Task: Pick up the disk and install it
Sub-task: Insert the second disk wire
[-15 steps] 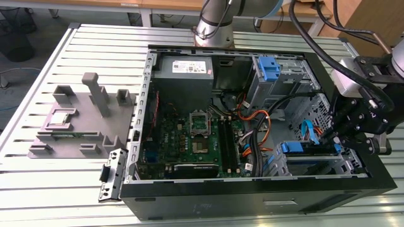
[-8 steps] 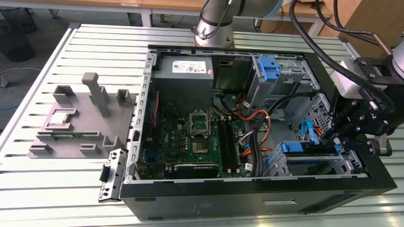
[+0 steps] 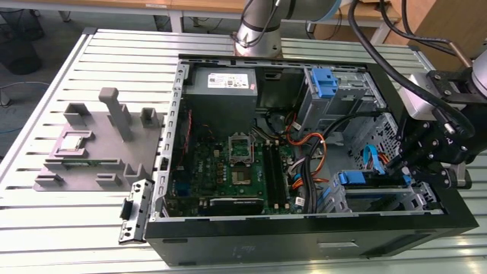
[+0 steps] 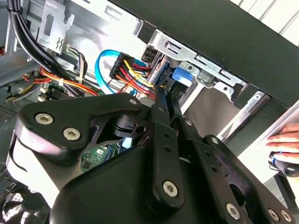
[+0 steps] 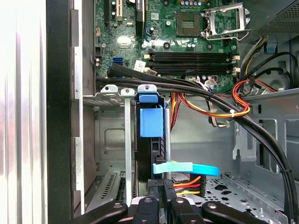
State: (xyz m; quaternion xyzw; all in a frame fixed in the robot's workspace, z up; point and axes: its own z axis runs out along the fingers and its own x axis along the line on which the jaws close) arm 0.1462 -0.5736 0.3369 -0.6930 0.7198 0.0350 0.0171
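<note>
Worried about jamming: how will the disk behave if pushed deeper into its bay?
The disk likely stays stiff: it looks like a slab in a blue carrier. Standing on edge between metal cage rails, it should slide rather than tip. The light-blue cable crossing it near the gripper looks floppy and might snag.

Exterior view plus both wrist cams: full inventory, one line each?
PC case: 1, black, open, on the slatted table.
Table: 1, silver slats.
Motherboard: 1, green, on the case floor.
Power supply: 1, grey, far corner of the case.
Disk: 1, blue carrier, standing on edge in the drive cage near the gripper.
Blue bracket: 1, in the far bay.
Cables: several; black, red, orange and yellow, one light blue.
Grey fixture: 1, on the table at the exterior view's left.
Person's hand: 1, outside the case.
Arm: 1, silver.
Gripper: 1, black, at the disk's edge.
</note>
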